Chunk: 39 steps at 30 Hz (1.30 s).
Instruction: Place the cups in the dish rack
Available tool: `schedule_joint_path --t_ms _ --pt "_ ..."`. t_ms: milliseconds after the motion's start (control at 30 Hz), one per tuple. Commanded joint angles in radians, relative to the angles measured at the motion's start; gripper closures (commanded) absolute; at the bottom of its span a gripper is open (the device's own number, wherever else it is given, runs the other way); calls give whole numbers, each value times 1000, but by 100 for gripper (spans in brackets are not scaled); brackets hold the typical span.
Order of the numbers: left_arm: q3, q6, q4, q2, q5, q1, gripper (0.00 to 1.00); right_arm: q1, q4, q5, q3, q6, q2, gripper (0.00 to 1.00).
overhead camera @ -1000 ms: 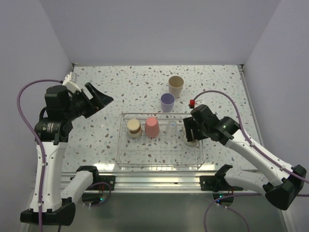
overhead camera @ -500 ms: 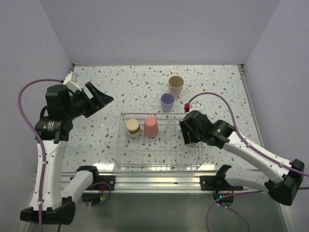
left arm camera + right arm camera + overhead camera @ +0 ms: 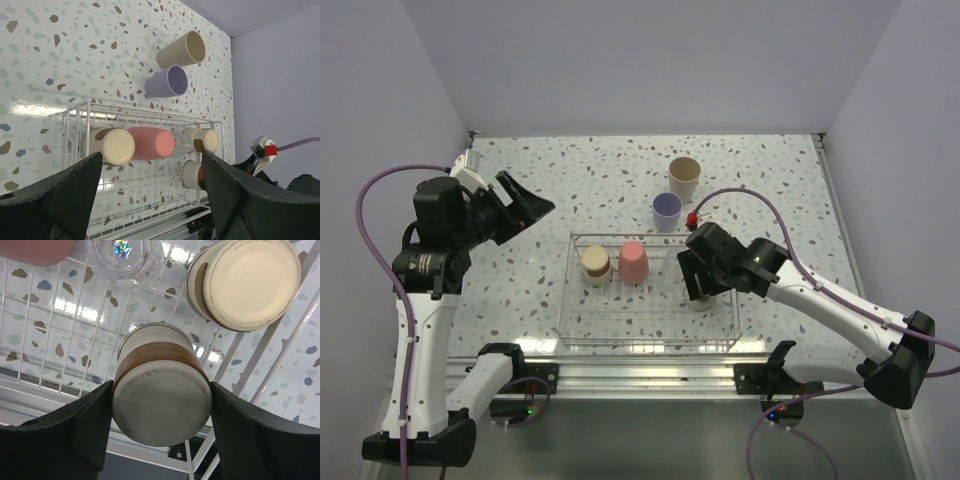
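Steel cup point(image 3: 161, 382) within right pincer point(image 3: 162, 417)

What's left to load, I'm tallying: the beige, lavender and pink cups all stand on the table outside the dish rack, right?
Not quite. The pink cup is inside the dish rack, as the top external view shows. Only the beige cup and lavender cup stand on the table outside it.

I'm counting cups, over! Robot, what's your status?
Left gripper open, empty. Right gripper shut on steel cup, in dish rack. Lavender cup, beige cup outside. Nothing blocking.
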Motion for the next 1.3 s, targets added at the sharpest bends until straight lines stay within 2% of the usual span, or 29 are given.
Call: schedule_joint_path --t_ms 0,400,500,533,600,633,833,867,1100,1267 --pt "-14 24 24 -13 -7 2 17 5 24 -62 -20 40 -23 100" --pt "-35 14 37 -20 -7 2 17 14 -19 -68 -54 17 22 99" --pt "-35 13 37 -20 -5 2 17 16 -21 -63 -54 17 22 86" --pt "-35 11 38 -18 -5 2 17 14 -21 -60 -54 15 22 71" --pt "-37 11 37 -20 -5 1 17 14 -18 -60 -55 15 22 61" --pt "-37 11 38 -18 -4 1 17 14 -18 -57 -57 14 23 51" --pt "-41 14 37 -20 -7 2 17 16 -16 -53 -57 11 25 29" --pt "-44 16 37 -20 -8 2 17 16 -15 -53 -57 11 25 23" --pt "-55 18 49 -12 -5 2 17 16 -19 -45 -55 12 19 2" --pt "-26 28 66 17 2 2 17 14 -37 -42 -25 20 -13 2"
